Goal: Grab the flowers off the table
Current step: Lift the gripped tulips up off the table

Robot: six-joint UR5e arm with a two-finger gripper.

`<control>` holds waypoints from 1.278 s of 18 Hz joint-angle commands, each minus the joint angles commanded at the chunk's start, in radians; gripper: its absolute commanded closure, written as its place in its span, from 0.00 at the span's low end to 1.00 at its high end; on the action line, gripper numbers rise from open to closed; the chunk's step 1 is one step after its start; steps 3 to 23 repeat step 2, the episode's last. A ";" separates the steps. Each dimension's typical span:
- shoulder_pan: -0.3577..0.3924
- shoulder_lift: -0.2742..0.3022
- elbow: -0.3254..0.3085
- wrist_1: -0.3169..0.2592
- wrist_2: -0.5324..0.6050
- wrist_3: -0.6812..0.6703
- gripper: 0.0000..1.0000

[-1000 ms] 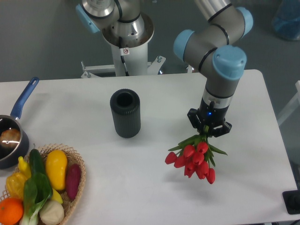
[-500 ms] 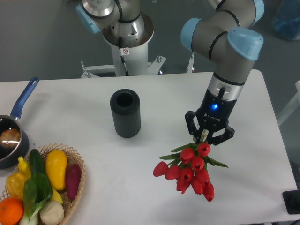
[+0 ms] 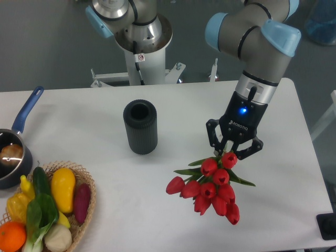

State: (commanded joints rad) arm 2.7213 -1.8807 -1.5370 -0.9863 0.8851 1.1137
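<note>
While the jaws clasp their stems, the flowers (image 3: pixel 210 187) hang just below

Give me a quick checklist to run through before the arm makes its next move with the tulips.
1. Grip on the red tulips: ok, the gripper is closed around the stem end, buds hanging below.
2. Grip security: ok, the bunch has stayed in the jaws as the arm rose.
3. Bunch clear of the white table: ok, the gripper holds it well above the table.
4. Space around the bunch: ok, the black ribbed cylinder stands apart to the left.
5. Wicker basket of vegetables and blue saucepan: ok, far off at the left edge.
</note>
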 joint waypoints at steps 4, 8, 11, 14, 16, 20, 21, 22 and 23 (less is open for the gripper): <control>0.002 0.003 0.000 0.000 0.000 0.000 0.77; 0.002 0.003 0.000 0.000 0.000 0.000 0.77; 0.002 0.003 0.000 0.000 0.000 0.000 0.77; 0.002 0.003 0.000 0.000 0.000 0.000 0.77; 0.002 0.003 0.000 0.000 0.000 0.000 0.77; 0.002 0.003 0.000 0.000 0.000 0.000 0.77; 0.002 0.003 0.000 0.000 0.000 0.000 0.77; 0.002 0.003 0.000 0.000 0.000 0.000 0.77; 0.002 0.003 0.000 0.000 0.000 0.000 0.77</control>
